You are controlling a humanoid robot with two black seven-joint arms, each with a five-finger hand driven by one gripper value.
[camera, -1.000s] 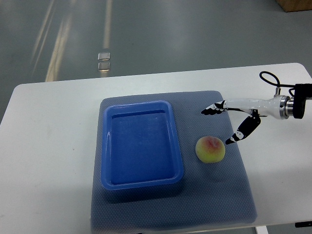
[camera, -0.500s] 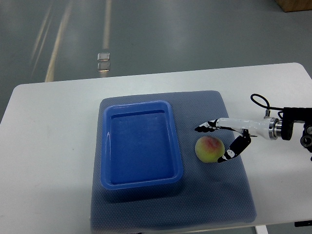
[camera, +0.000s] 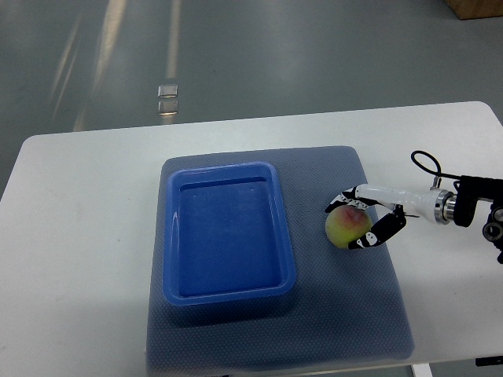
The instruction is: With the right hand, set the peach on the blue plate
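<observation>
top view: just the one camera here
right hand (camera: 363, 216): fingers (camera: 343, 199) wrapped round the peach (camera: 346, 226)
peach: sitting on the grey mat (camera: 346, 298), on the counter (camera: 78, 236)
blue plate (camera: 226, 232): left of the fingers, nearby

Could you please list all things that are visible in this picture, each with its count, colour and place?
peach: one, yellow-green with a red blush, on the mat right of the plate
blue plate: one, blue, rectangular, on the left part of the mat, nothing in it
mat: one, grey-blue, on the table
table: one, white
floor: grey, beyond the table
small object: one, pale, on the floor
right hand: one, white with black fingers, closed around the peach
</observation>
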